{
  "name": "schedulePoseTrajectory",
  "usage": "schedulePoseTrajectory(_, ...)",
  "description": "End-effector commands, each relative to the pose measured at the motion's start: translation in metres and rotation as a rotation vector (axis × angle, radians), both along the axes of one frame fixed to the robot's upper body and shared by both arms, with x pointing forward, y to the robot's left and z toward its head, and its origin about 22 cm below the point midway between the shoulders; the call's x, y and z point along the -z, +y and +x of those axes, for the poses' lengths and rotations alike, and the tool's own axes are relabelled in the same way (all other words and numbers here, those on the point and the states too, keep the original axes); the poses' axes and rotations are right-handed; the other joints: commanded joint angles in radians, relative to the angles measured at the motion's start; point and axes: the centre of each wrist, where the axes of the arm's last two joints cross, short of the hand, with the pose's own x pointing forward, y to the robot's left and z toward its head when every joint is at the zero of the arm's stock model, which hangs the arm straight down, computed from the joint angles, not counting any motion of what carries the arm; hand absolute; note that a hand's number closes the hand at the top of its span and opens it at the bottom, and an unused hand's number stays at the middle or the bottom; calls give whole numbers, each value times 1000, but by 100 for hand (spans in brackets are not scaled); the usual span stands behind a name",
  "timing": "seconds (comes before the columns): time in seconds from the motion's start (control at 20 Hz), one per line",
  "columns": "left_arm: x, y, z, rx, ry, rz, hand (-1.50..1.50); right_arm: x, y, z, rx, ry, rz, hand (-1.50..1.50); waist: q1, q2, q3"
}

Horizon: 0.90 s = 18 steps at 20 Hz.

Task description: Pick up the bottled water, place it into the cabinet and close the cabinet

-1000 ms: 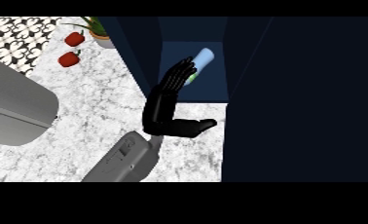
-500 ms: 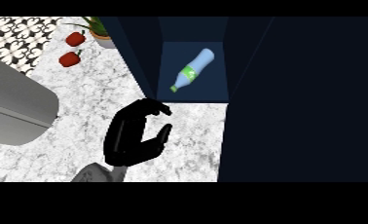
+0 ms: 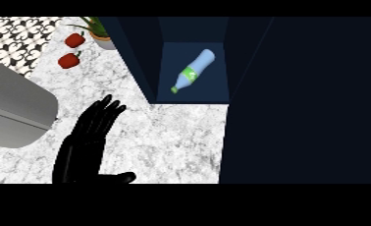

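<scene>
Bottled water: the bottled water (image 3: 193, 71) lies on its side on the cabinet (image 3: 194, 97) floor, cap end toward the counter, touching no hand.
Hand in view: one black hand (image 3: 87, 146) hovers over the marble counter (image 3: 167, 136) at the view's lower left, fingers straight and spread, thumb out, holding nothing; which arm it belongs to cannot be told, and no second hand shows.
Cabinet: open, dark door panels (image 3: 297, 97) standing at either side of the lit compartment.
Done: pick-up and placing look complete, judging by where the bottle lies.
Left: closing the cabinet.
Bystanders: two red peppers (image 3: 70, 50) and a grey appliance (image 3: 22, 112) sit well apart from the cabinet, a potted plant right beside it.
</scene>
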Motion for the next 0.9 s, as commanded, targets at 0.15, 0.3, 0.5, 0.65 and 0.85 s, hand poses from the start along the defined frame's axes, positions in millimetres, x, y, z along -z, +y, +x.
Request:
schedulePoseTrajectory(0.15,-12,33,-26,-25,26,-59,-150,-57,14,-1,-164,-176,-129,150,18,-4,-4)
schedulePoseTrajectory(0.3,-16,55,-26,-58,14,-56,-150,-49,20,4,-236,-174,-176,150,25,-9,-8)
schedulePoseTrajectory(0.5,-19,70,-28,-52,21,-43,-150,-50,26,7,-277,-191,-160,150,36,-3,-11)
schedulePoseTrajectory(0.65,-26,88,-36,-48,12,-24,-150,-44,35,2,-234,-114,-66,150,47,0,-11)
schedulePoseTrajectory(0.85,-27,91,-42,-6,8,-46,-150,-35,49,1,-209,-50,110,150,79,15,-10)
